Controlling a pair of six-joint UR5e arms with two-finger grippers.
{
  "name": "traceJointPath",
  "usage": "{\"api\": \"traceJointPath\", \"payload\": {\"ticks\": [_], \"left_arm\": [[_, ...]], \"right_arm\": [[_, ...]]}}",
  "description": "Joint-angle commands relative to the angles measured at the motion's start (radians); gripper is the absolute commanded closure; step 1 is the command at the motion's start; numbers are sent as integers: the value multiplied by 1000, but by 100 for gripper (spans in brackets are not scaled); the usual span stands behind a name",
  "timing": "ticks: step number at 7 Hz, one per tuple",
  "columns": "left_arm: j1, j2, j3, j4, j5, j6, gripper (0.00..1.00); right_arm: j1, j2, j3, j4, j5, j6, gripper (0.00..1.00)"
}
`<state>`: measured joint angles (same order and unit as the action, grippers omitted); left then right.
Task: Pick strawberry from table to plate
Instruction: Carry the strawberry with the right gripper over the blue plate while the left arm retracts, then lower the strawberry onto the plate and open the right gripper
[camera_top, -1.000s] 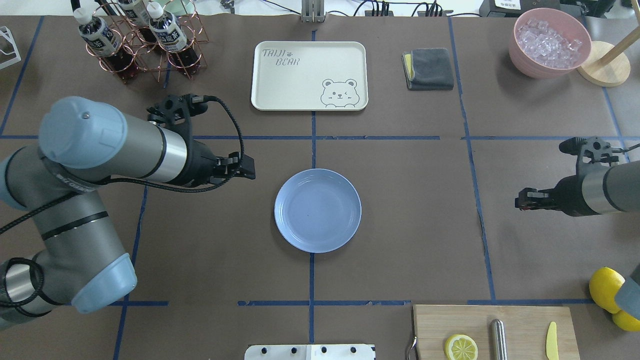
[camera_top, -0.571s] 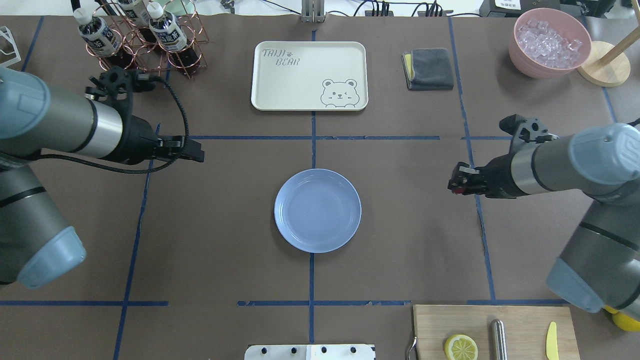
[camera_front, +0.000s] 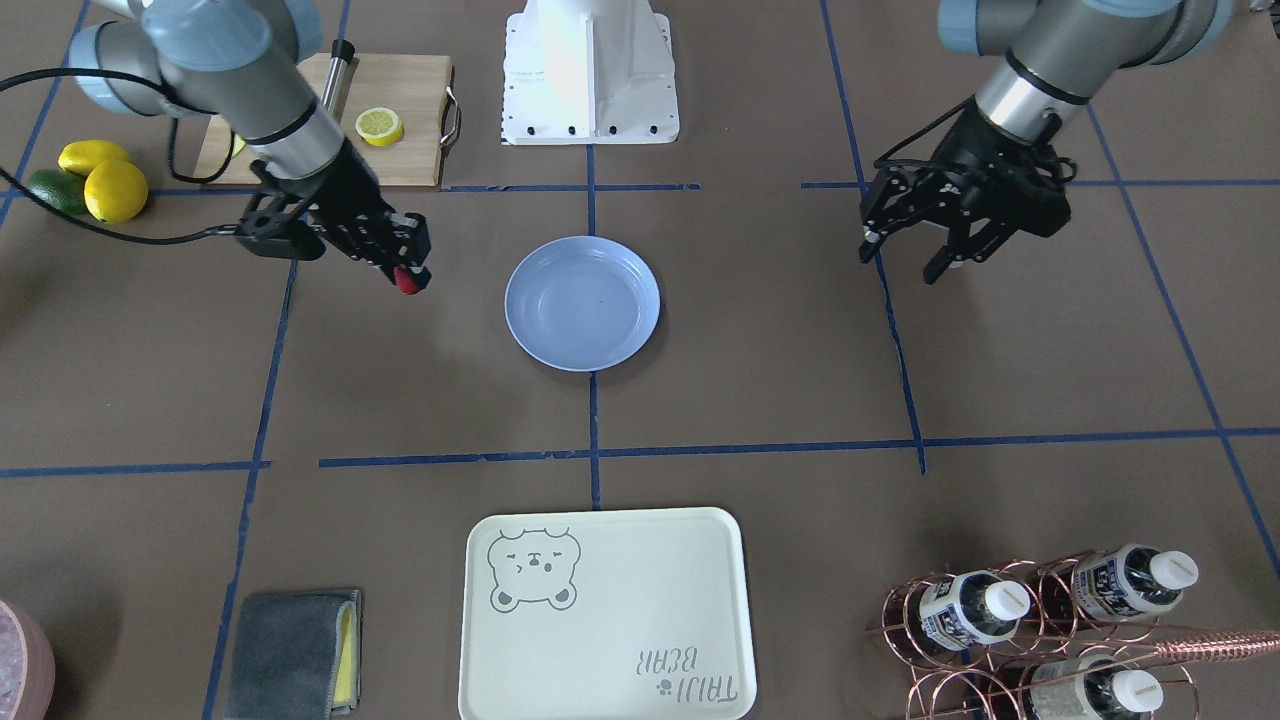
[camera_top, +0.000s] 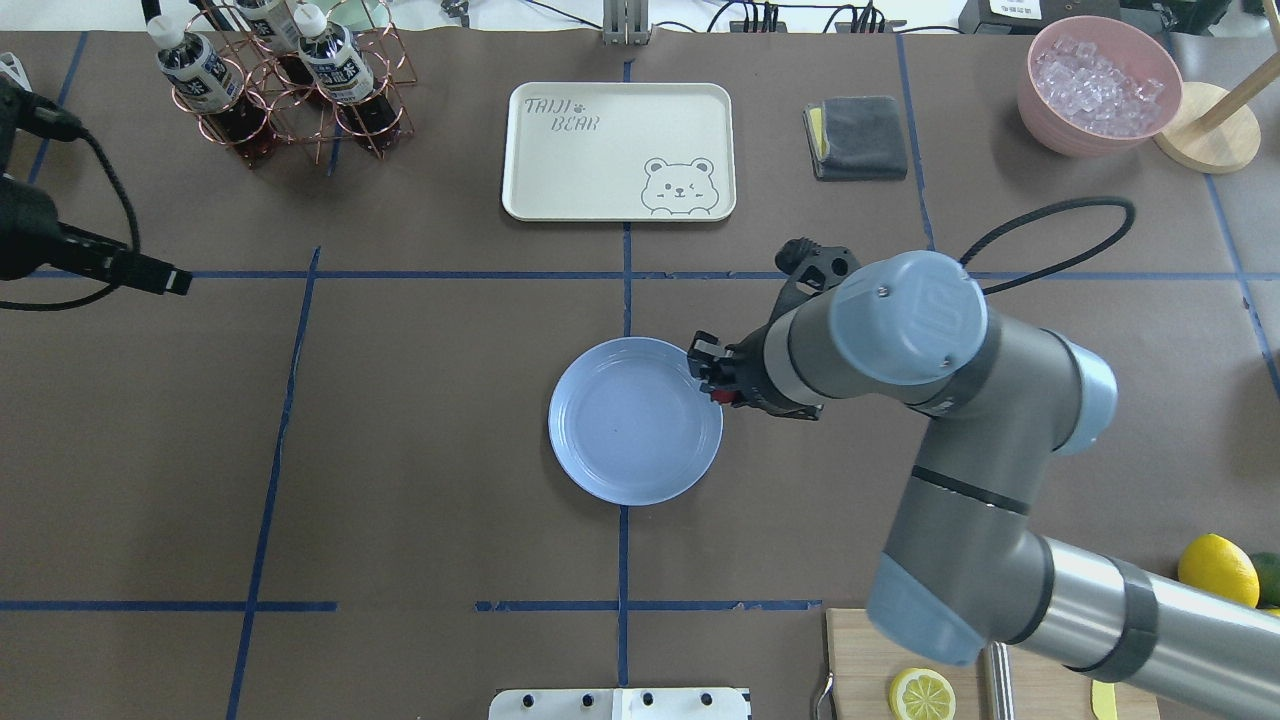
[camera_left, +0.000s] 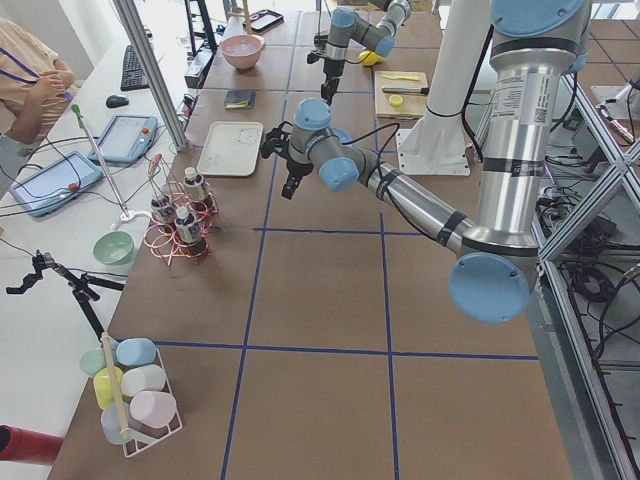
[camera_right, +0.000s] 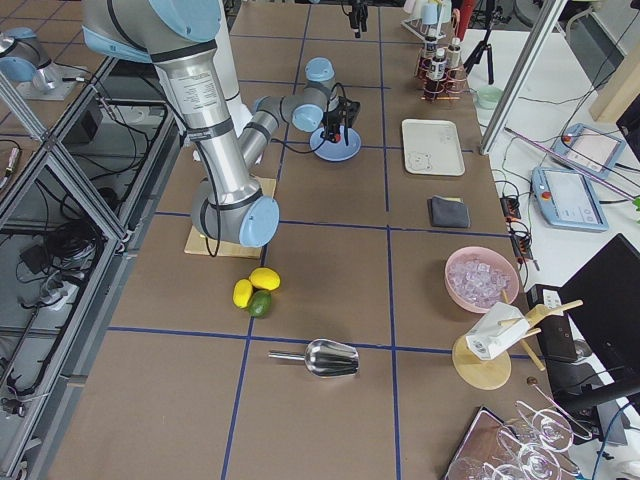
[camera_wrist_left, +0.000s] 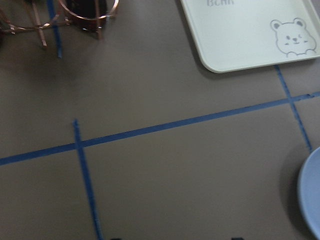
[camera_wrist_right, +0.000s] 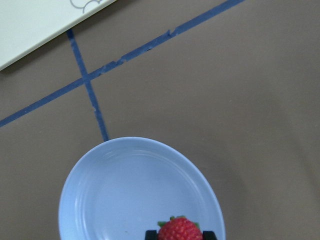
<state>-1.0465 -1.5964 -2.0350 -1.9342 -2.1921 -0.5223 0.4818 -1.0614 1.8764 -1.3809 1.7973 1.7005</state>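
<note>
The strawberry (camera_wrist_right: 180, 230), small and red, sits pinched between the fingers of my right gripper (camera_top: 708, 377), which is shut on it. It hangs in the air at the right-hand rim of the pale blue plate (camera_top: 620, 430); in the right wrist view it is over the plate's (camera_wrist_right: 130, 190) inside, right of its middle. From across the table, the strawberry (camera_front: 407, 281) and right gripper (camera_front: 404, 268) appear just left of the plate (camera_front: 582, 310). My left gripper (camera_front: 908, 252) is open, holds nothing, and hovers far off at the table's left side (camera_top: 150, 275).
A cream bear-print tray (camera_top: 618, 150) lies behind the plate. A copper bottle rack (camera_top: 280, 90) stands back left, with a grey cloth (camera_top: 857, 137) and pink ice bowl (camera_top: 1098, 85) back right. The cutting board with a lemon half (camera_top: 921, 693) and whole lemons (camera_top: 1216, 568) are front right.
My right arm has swung left from the table's right side to the plate's rim, carrying the strawberry. My left arm has pulled back from near the plate to the far left.
</note>
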Motion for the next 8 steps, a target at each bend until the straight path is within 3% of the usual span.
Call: {"api": "traceJointPath", "payload": {"ticks": [1,3,8], "left_arm": [[-107,50,38,0,-52,207,16],[-109,49,39,0,-52,212,12],[-109,49,39,0,-52,212,9]], "right_arm": [[-49,162,-165,-20,-77,59,100],[-57,222,-282,-20,-102,59,100],[-89,225,-339,-18,-145,57,100]]}}
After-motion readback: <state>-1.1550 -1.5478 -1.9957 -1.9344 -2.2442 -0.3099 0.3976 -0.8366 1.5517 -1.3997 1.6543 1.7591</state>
